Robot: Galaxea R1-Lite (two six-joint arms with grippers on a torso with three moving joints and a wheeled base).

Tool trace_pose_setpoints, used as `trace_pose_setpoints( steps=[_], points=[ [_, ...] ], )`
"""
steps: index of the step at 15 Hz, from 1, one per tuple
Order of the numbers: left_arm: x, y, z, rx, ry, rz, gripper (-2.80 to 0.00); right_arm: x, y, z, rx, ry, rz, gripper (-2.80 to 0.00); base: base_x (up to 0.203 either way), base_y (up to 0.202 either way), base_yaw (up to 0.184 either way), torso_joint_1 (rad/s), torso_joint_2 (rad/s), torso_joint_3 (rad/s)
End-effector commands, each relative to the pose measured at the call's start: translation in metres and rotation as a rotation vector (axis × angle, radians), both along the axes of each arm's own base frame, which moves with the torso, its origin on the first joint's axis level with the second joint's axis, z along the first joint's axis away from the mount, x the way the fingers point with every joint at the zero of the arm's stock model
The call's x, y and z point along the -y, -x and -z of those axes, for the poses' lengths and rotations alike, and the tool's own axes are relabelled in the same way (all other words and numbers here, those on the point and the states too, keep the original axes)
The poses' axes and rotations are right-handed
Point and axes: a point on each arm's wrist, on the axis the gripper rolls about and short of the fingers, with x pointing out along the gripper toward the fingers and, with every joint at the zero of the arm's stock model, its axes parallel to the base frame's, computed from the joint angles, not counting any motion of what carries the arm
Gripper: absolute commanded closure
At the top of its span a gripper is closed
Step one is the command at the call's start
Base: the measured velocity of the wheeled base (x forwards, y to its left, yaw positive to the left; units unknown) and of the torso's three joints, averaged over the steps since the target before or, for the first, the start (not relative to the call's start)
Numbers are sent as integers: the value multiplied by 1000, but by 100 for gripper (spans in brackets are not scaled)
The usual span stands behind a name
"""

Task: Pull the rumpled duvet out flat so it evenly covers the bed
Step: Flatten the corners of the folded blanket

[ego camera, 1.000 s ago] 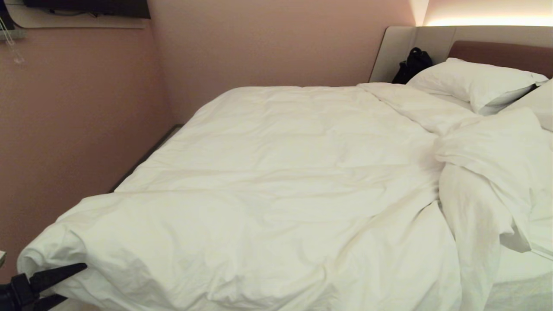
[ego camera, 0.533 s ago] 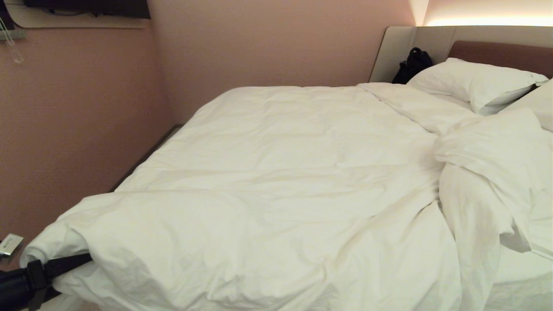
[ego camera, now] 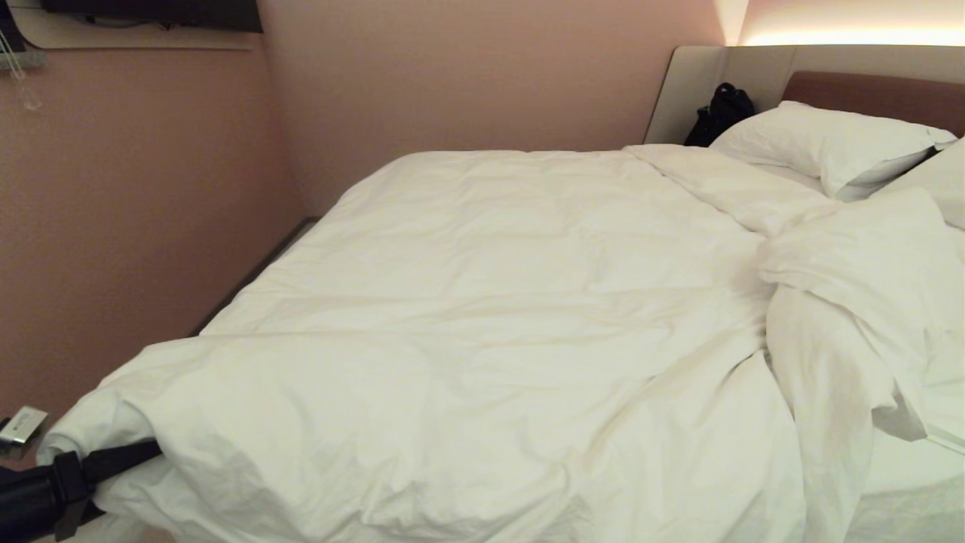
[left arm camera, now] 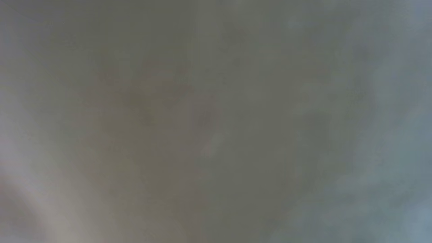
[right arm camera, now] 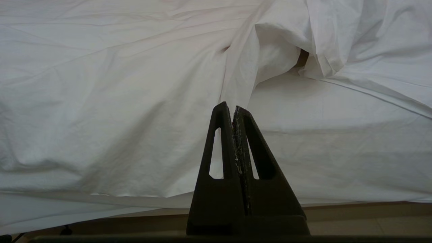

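The white duvet (ego camera: pixel 482 317) lies over most of the bed (ego camera: pixel 916 483). It is bunched into a folded heap (ego camera: pixel 852 302) on the right, below the pillows. At the near left corner, my left gripper (ego camera: pixel 124 464) is pushed into the duvet's hanging edge. It is open: the upper finger (ego camera: pixel 121 455) lies on top of the fold, and the lower one is hidden by the cloth. The left wrist view shows only grey cloth close against the lens. My right gripper (right arm camera: pixel 233 108) hangs shut and empty, level with the bed's side, facing the duvet (right arm camera: pixel 118 84).
Two white pillows (ego camera: pixel 822 139) and a black bag (ego camera: pixel 720 113) lie against the headboard (ego camera: pixel 874 94). A pink wall (ego camera: pixel 113 226) runs close along the bed's far side. A small silver tag (ego camera: pixel 22 424) shows beside my left arm. Bare sheet (right arm camera: pixel 337 135) lies right of the duvet's fold.
My left gripper has slid forward into the duvet's near left corner, so its lower finger is now covered by cloth. The right arm has not moved.
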Motion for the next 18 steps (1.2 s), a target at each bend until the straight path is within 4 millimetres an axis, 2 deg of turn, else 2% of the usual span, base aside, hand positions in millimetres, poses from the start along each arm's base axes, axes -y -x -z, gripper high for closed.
trace_pose_setpoints(
  steps=[1,2,10,14,18],
  points=[
    [0,1,0,4,1,2,-171,0,0,0,-1,0,0,0,0,0,0,0,0,0],
    [0,1,0,3,0,1,0,0,0,0,-1,0,0,0,0,0,0,0,0,0],
    [5,5,-3,4,-1,1,0,0,0,0,-1,0,0,0,0,0,0,0,0,0],
    [19,21,-18,34,-30,0,0,0,0,0,-2,0,0,0,0,0,0,0,0,0],
    [37,40,-43,74,-53,-28,0,0,0,0,-1,0,0,0,0,0,0,0,0,0]
  ],
)
